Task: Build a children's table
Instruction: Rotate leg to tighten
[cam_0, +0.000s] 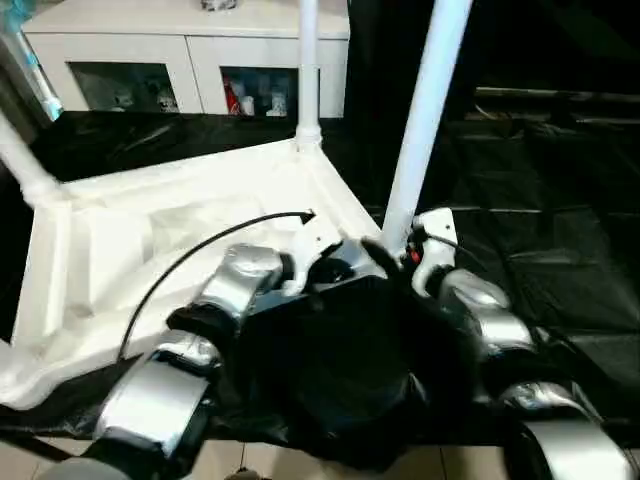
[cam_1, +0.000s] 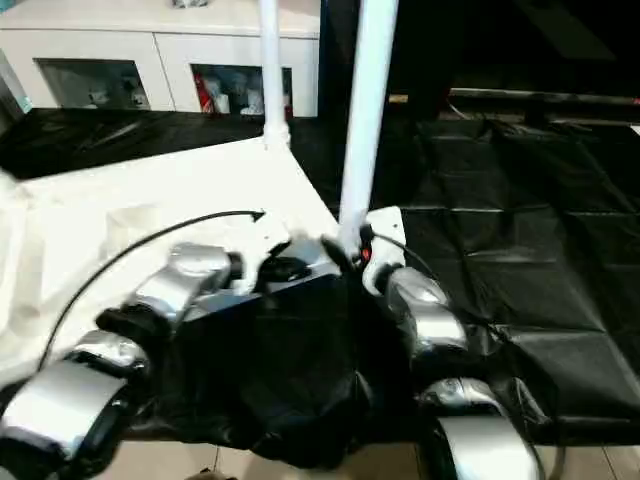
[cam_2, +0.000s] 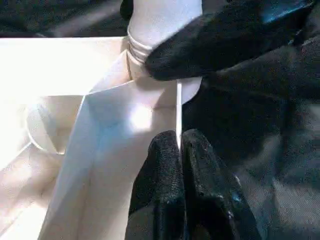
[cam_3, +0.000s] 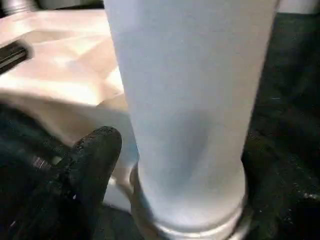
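- The white tabletop (cam_0: 180, 230) lies upside down on a black sheet (cam_1: 520, 250), with its ribbed side up
- Four white legs stand in its corners: a near leg (cam_0: 425, 110), a far leg (cam_0: 308, 70), a side leg (cam_0: 22, 160) and one at the front left, mostly out of view
- The left gripper (cam_2: 181, 150) has its two black fingers pressed together, right at the tabletop's thin rim by the near leg
- The right gripper (cam_3: 165, 150) is at the bottom of the near leg; one finger (cam_3: 92, 150) sits just beside it, but whether it grips cannot be told
- A white cabinet (cam_0: 190, 50) stands behind
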